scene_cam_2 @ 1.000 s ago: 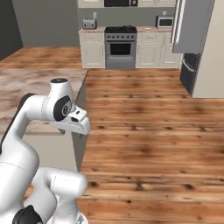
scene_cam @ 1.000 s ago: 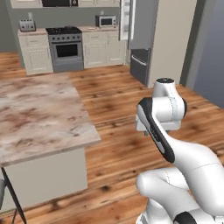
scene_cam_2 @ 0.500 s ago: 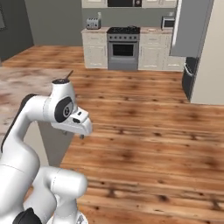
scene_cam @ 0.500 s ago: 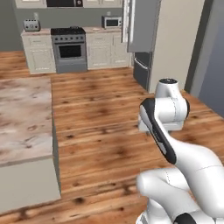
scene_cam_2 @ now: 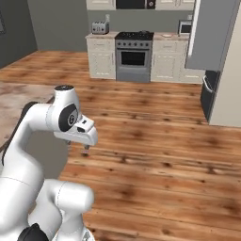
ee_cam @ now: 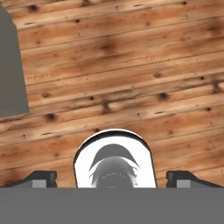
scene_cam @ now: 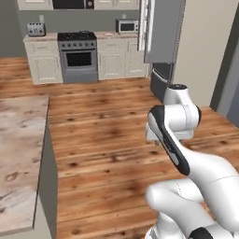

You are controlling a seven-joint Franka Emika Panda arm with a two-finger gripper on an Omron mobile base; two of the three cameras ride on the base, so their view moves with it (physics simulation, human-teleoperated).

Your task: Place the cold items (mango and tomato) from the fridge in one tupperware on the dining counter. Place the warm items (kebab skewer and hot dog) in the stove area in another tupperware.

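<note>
You've got one stove (scene_cam: 78, 53), one fridge (scene_cam: 163, 37), one toaster (scene_cam: 35, 29), two microwaves (scene_cam: 127, 26), and one marbled dining counter (scene_cam: 18, 154). That's the count.

I see a wood plank floor (scene_cam: 107, 140) with dark knots running across the room. On the far wall, a toaster (scene_cam: 36, 29) sits on the cream cabinets left of the range, and a microwave (scene_cam: 127, 26) sits on the right side. Above the range hangs a dark built-in microwave. The back wall is grey (scene_cam_2: 56, 23).
</note>
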